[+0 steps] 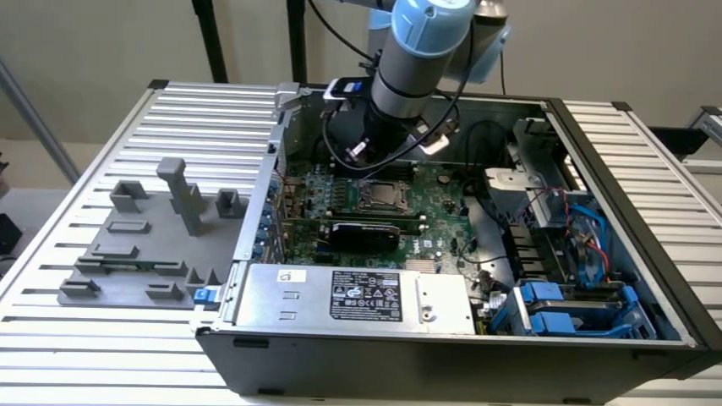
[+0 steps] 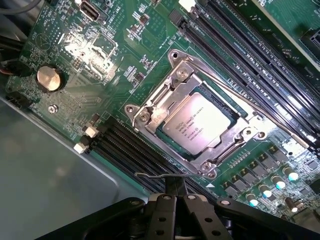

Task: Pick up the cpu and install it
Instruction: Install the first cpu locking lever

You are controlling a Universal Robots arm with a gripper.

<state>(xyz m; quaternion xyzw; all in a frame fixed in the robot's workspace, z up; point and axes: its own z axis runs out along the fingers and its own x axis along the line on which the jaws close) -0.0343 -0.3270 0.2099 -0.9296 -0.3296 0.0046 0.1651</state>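
Note:
The cpu [image 2: 197, 122], a pale silver square with printed text, lies flat inside the metal socket frame [image 2: 150, 107] on the green motherboard [image 2: 100, 55]. The frame's plate lies over its edges. In the exterior view the socket [image 1: 378, 196] sits mid-board inside the open computer case [image 1: 631, 254]. My gripper [image 1: 386, 161] hangs just above and behind it on the arm. In the wrist view its black fingertips [image 2: 176, 186] are together, shut on nothing, beside the socket's thin wire lever [image 2: 150, 175].
Grey plastic fixture blocks [image 1: 147, 245] stand on the slatted table at the exterior view's left. A power supply [image 1: 350, 296] fills the case's near side, with blue drive cages [image 1: 564, 309] and cables to its right. Black memory slots [image 2: 250, 55] and a coin battery [image 2: 49, 79] flank the socket.

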